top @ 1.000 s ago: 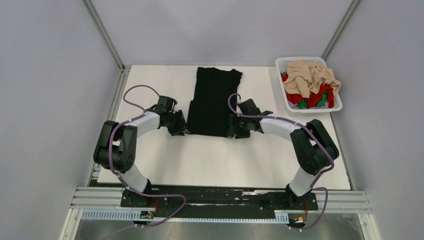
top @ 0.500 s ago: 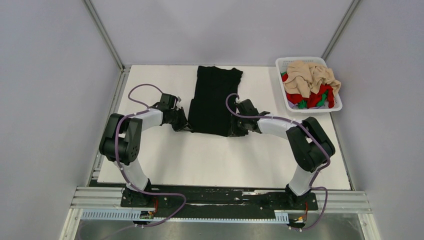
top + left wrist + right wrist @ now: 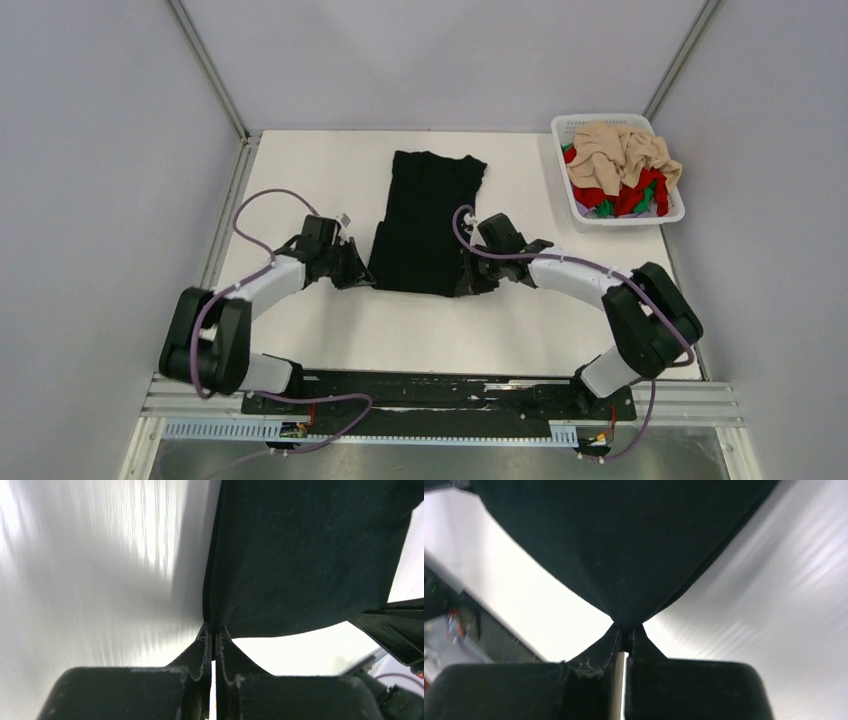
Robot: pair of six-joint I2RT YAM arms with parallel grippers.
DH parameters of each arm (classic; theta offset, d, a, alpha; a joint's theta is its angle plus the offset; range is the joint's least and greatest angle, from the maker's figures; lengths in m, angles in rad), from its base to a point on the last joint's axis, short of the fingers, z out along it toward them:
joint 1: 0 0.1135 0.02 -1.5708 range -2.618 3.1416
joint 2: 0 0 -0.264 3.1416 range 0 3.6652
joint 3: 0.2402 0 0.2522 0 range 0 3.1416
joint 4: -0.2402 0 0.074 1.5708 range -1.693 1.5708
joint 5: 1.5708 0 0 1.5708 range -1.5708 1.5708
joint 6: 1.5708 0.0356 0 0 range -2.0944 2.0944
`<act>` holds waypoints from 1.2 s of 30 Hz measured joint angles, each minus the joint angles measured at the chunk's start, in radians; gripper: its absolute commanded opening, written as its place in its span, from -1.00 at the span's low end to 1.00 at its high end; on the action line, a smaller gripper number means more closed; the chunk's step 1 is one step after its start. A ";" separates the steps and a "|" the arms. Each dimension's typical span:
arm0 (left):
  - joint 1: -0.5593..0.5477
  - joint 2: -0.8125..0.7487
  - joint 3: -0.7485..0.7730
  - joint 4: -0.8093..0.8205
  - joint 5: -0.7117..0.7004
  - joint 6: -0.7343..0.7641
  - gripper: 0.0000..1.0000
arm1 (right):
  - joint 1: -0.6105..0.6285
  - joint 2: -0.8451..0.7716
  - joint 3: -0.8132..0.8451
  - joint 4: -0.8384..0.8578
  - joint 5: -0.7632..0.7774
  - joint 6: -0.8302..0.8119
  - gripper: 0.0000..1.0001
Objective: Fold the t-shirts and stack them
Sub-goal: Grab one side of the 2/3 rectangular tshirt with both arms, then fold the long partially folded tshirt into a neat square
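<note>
Left gripper point(image 3: 211, 632) fingers are seen pressed together on the near left corner of the black t-shirt point(image 3: 425, 215), with cloth pinched between the pads. The right gripper point(image 3: 626, 632) is clamped in the same way on the near right corner, where the hem is gathered to a point at the fingertips.

A white lattice basket point(image 3: 561, 128) is set at the far right corner of the table point(image 3: 320, 170). It is heaped with crumpled cloth: a beige t-shirt point(image 3: 622, 150) lies on top, a red t-shirt point(image 3: 592, 184) shows beneath it, and a green t-shirt point(image 3: 650, 192) is glimpsed among the red. The heap rises above the rim.

Compared with half a second ago, the black t-shirt has been drawn toward the arm bases: its far edge now lies further from the back edge of the table, and its near hem sits closer to the front. Both grippers have been pulled back with it. Both elbows have been lowered and swung outward, the left more markedly. The basket and its contents are unchanged.

The black t-shirt is laid flat as a long narrow panel at the middle of the table, well apart from the basket. The left arm point(image 3: 265, 285) is stretched low from the left, its forearm angled inward to the hem. The right arm point(image 3: 575, 278) is mirrored on the other side.
</note>
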 measured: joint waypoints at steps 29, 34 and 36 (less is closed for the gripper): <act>0.024 -0.122 0.368 -0.093 0.042 -0.016 -1.00 | -0.285 -0.032 0.324 -0.254 -0.489 0.017 -1.00; 0.038 0.030 0.472 -0.061 0.054 -0.005 -1.00 | -0.333 0.050 0.402 -0.252 -0.509 0.018 -1.00; 0.045 0.077 0.502 -0.059 0.057 -0.001 -1.00 | -0.348 0.087 0.433 -0.248 -0.520 0.019 -1.00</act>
